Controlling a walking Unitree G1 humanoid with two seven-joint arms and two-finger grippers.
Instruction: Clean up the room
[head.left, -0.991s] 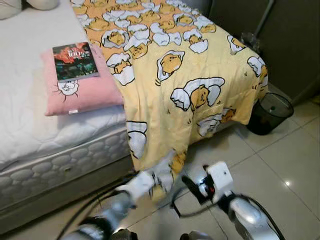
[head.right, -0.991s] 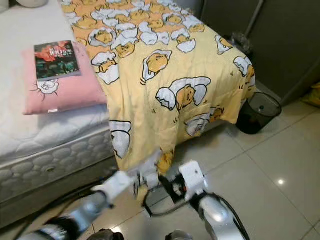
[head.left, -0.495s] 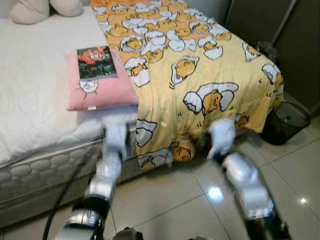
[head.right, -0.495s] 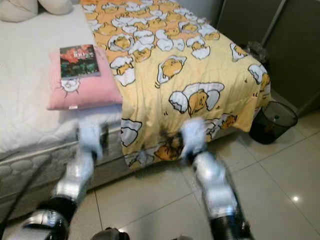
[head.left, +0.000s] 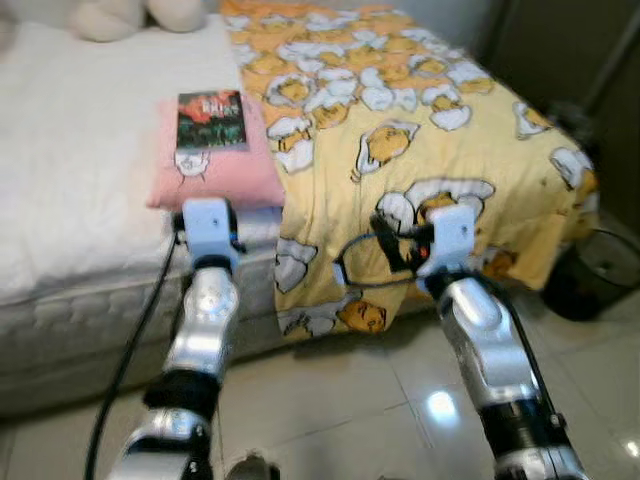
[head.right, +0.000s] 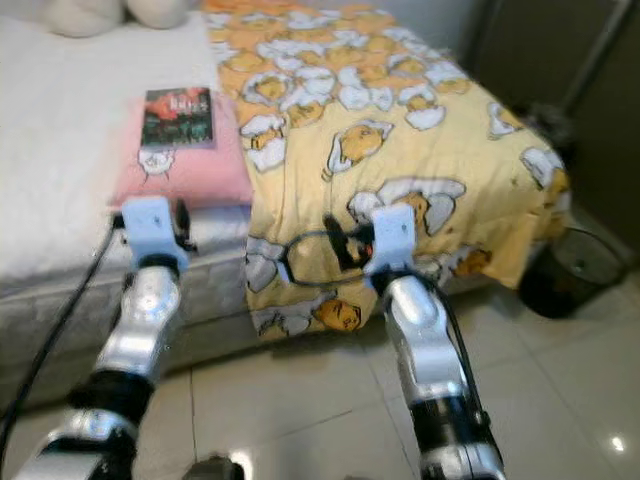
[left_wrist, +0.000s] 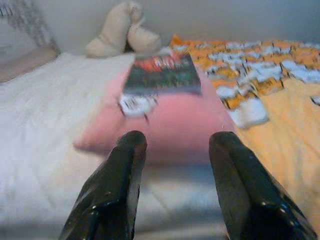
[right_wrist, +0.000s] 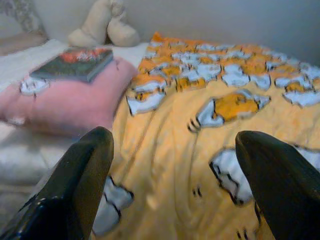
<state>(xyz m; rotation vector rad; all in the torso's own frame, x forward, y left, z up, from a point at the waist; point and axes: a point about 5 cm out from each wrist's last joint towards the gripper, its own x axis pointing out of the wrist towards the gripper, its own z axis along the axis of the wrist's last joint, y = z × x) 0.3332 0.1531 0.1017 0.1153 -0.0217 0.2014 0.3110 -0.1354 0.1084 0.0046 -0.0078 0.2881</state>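
- The bed (head.left: 70, 180) has a white quilted mattress, and a yellow blanket (head.left: 430, 130) printed with white-and-orange cartoon figures covers its right part and hangs over the near edge toward the tiled floor (head.left: 340, 420).
- A pink pillow (head.left: 220, 170) lies on the mattress just beside the blanket's left edge, near the bed's front edge.
- A book (head.left: 211, 120) with a dark red-and-green cover lies flat on the far part of the pillow.
- A cream plush toy (head.left: 140, 12) sits at the far end of the bed, against the wall.
- A dark mesh wastebasket (head.right: 570, 270) stands on the floor to the right of the bed's corner.
- The left claw (left_wrist: 175, 150) is raised in front of the bed, level with the pillow's near edge; its 2 black fingers (left_wrist: 120, 180) stand apart, released, grasping nothing.
- The right claw (right_wrist: 175, 160) is raised before the hanging blanket; its 2 fingers (right_wrist: 85, 175) are spread wide, released, with the yellow cloth between and beyond them.
- In the head views both silver arms reach forward, the left toward the pillow, the right toward the blanket's draped side.
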